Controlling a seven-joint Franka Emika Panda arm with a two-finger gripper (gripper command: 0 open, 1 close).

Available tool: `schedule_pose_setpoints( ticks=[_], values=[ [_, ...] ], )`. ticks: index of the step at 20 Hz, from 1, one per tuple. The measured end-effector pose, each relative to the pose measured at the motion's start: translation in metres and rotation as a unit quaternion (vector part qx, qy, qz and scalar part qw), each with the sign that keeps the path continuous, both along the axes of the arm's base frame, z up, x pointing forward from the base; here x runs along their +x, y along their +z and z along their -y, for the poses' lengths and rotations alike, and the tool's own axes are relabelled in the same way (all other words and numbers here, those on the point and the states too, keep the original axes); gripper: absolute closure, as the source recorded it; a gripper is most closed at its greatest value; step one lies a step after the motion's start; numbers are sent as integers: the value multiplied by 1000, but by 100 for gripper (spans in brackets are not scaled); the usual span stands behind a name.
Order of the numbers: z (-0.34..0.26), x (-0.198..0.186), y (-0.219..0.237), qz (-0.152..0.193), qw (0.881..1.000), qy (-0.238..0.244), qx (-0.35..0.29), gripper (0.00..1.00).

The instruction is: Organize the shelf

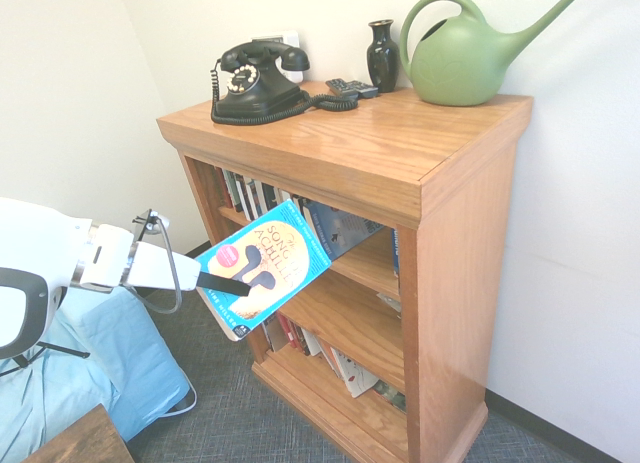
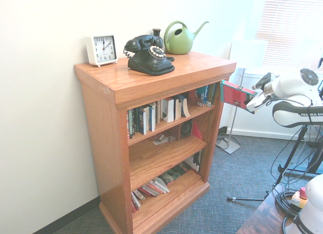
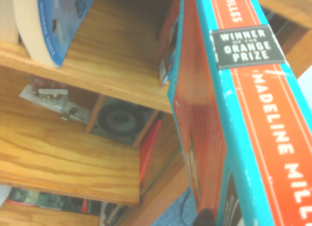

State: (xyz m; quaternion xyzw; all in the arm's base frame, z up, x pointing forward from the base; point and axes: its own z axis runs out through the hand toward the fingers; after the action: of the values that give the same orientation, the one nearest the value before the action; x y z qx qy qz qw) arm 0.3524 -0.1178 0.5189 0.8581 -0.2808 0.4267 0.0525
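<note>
The shelf (image 1: 470,233) is a honey-oak bookcase with books standing on its top level and lying on its lowest one. My gripper (image 1: 228,283) is shut on a teal and orange paperback (image 1: 268,266), held tilted in the air just in front of the shelf's upper opening. From the other side the shelf (image 2: 101,143) stands left of the book (image 2: 235,94), which sticks out of the gripper (image 2: 252,100) near the shelf's right front corner. In the wrist view the book's spine (image 3: 253,113) runs close by, with the shelf boards (image 3: 73,153) behind it.
On the shelf's top stand a black rotary phone (image 1: 255,81), a green watering can (image 1: 465,58), a dark vase (image 1: 382,53) and a white clock (image 2: 102,49). A blue-covered object (image 1: 120,353) and a dark table corner (image 1: 85,438) lie below the arm.
</note>
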Motion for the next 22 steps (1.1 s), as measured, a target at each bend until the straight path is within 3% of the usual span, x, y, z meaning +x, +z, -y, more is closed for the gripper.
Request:
schedule_pose_setpoints(
  ticks=[15,22],
  values=[
    [-22,59,-62,-16,999,13,28,100],
    [-27,104,-63,-14,999,20,36,100]
  ],
)
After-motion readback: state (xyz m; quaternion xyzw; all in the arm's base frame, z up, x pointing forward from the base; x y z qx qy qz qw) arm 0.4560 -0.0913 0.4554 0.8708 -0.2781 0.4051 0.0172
